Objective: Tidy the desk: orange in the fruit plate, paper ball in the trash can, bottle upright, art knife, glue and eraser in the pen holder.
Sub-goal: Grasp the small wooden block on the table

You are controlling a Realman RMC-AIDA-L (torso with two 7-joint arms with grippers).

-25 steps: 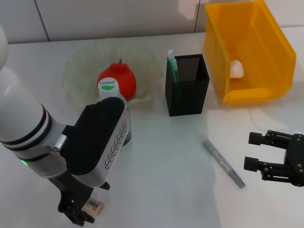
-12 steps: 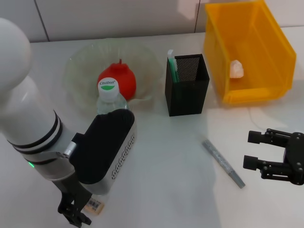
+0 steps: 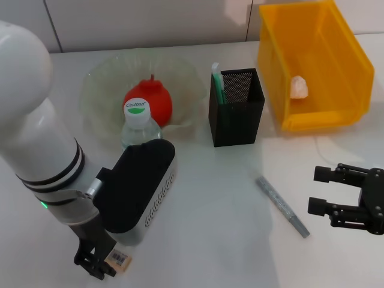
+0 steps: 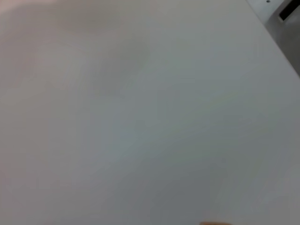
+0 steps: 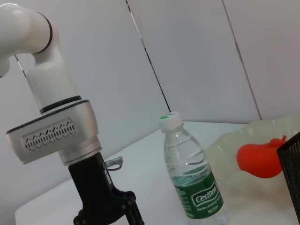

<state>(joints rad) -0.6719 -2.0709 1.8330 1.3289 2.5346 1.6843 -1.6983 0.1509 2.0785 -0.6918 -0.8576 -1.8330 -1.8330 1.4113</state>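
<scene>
My left gripper (image 3: 95,265) is low at the table's near left edge, right beside a small eraser (image 3: 120,260) with a barcode label; it also shows in the right wrist view (image 5: 107,210). The clear bottle (image 3: 137,122) stands upright, also seen in the right wrist view (image 5: 193,183). The orange (image 3: 151,99) lies in the glass fruit plate (image 3: 102,81). The black pen holder (image 3: 237,109) holds a glue stick (image 3: 217,81). The grey art knife (image 3: 282,206) lies on the table. The paper ball (image 3: 299,88) is in the yellow trash can (image 3: 348,66). My right gripper (image 3: 319,191) is open and empty, right of the knife.
The left arm's bulky wrist housing (image 3: 137,186) hangs over the table just in front of the bottle. The white table (image 3: 216,240) runs to a wall at the back. The left wrist view shows only bare table surface (image 4: 140,117).
The left arm's wrist housing has swung toward the front, uncovering the bottle. The eraser has stayed in place. The right arm has not moved.
</scene>
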